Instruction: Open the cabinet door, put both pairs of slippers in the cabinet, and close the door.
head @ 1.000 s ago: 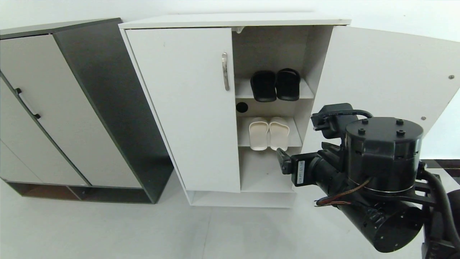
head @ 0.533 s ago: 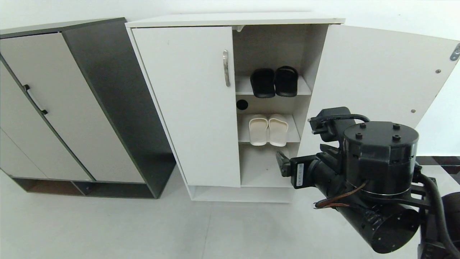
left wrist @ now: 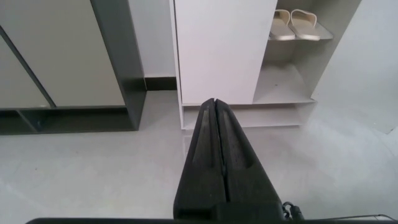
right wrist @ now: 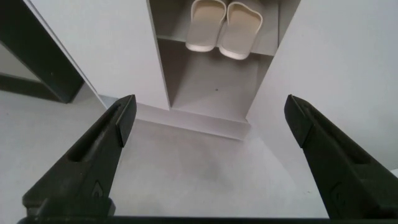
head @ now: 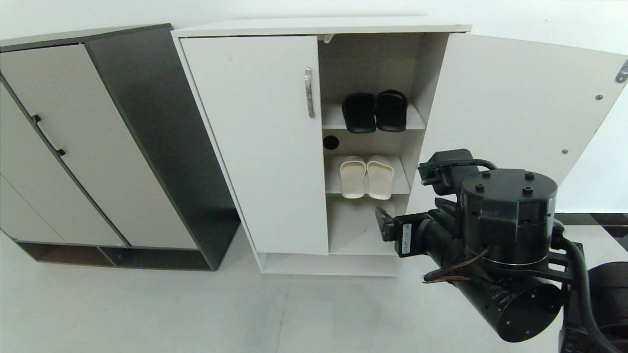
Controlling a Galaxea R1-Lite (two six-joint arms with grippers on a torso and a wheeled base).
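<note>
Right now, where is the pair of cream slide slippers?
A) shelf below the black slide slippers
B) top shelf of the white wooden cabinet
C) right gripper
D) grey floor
A: the cream slide slippers sit on the shelf under the black slide slippers inside the white wooden cabinet.

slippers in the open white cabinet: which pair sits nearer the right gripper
The cream rubber pair, on the middle shelf, is nearest the open right gripper. The black pair sits one shelf higher, farther away.
</note>
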